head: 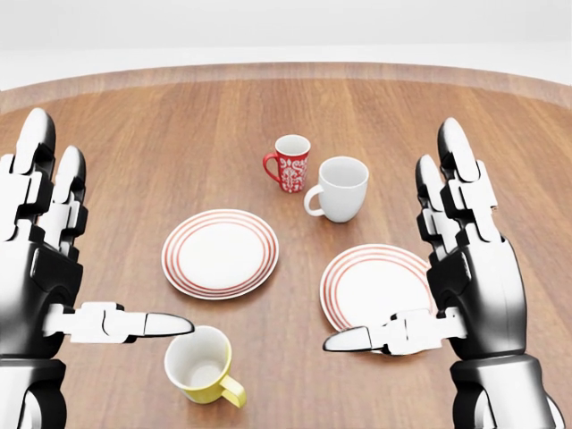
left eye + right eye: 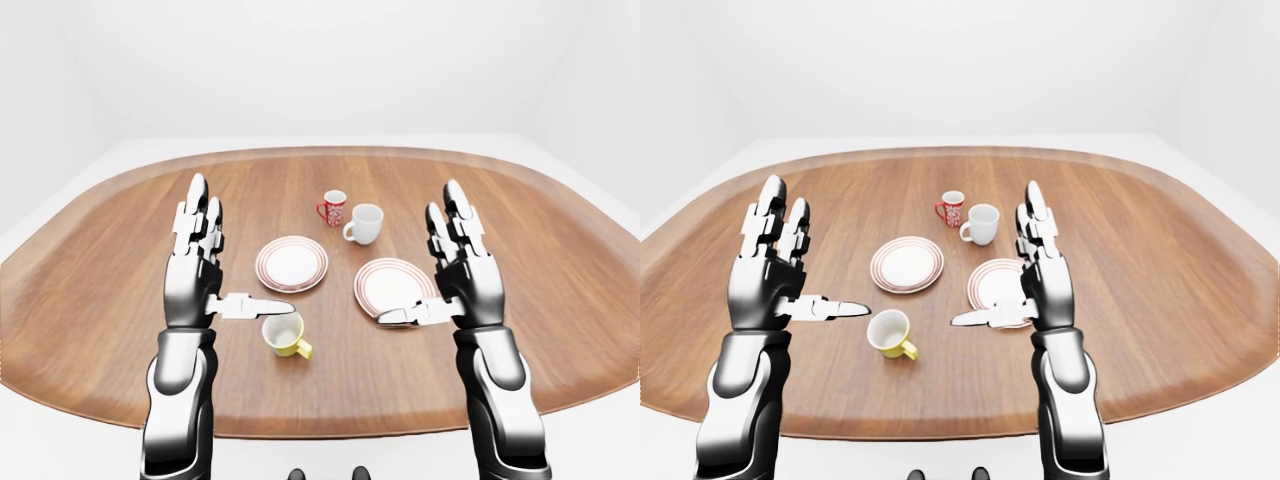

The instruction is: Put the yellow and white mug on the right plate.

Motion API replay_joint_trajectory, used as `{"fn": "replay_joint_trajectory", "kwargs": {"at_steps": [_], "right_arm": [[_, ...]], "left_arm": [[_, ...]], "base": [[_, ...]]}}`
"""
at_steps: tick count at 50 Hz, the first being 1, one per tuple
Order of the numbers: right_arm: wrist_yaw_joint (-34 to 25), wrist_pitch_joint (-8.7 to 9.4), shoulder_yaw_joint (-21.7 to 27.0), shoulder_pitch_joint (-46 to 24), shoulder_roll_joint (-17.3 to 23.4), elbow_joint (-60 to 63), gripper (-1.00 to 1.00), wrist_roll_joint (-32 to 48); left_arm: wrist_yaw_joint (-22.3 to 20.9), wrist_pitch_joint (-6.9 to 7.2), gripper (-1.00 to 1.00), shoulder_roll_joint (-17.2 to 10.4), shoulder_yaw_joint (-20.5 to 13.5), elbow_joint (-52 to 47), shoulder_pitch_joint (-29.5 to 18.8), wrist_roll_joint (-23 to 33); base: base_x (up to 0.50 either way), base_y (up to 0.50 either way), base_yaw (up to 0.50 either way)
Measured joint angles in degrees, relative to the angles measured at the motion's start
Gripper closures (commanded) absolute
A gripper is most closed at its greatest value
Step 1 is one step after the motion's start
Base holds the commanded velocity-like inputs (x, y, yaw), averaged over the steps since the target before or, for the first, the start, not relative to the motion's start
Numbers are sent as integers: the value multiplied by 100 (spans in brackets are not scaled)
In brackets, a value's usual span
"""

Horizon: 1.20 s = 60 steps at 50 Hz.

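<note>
Your left hand [image 1: 40, 268] and right hand [image 1: 465, 268] both have fingers spread wide, holding nothing. The yellow and white mug [image 1: 200, 365] stands upright on the counter [image 1: 179, 116], its sides plain.

Head cam sits closest, tilted down over the wooden table [image 1: 134, 134]; both hands frame it, left hand [image 1: 45, 259] at left edge, right hand [image 1: 465, 268] at right, wrists cut off at bottom. Only a strip of pale floor shows along the top.

L-eye and R-eye cams look from higher and further off, same heading, wider: whole oval table, white walls, both forearms down to the elbows.

The eye pair show nearly one picture, R-eye's contents shifted left. All three share the table middle: yellow and white mug [image 1: 201, 365], right plate [image 1: 371, 284], left plate [image 1: 220, 253], red mug [image 1: 291, 163], white mug [image 1: 341, 189].
</note>
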<state>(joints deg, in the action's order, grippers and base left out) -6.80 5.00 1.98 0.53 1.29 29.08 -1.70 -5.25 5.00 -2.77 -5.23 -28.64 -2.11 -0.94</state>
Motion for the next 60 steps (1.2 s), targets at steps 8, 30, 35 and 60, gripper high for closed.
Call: {"fn": "replay_joint_trajectory", "kwargs": {"at_steps": [8, 30, 35, 60], "right_arm": [[4, 0, 12, -14, 11, 40, -100, -91], [99, 0, 32, -104, 37, -26, -100, 49], [41, 0, 43, -56, 37, 51, -100, -24], [-68, 0, -108, -421, 106, 66, -100, 410]], "left_arm": [[-2, 0, -100, 1, 3, -18, -16, -2], [-29, 0, -100, -1, 10, -113, -39, -6], [-34, 0, -100, -8, -7, -113, -84, -13], [-235, 0, -100, -268, -325, -256, -496, -199]], "base": [[50, 0, 0], [7, 0, 0], [50, 0, 0], [3, 0, 0]]}}
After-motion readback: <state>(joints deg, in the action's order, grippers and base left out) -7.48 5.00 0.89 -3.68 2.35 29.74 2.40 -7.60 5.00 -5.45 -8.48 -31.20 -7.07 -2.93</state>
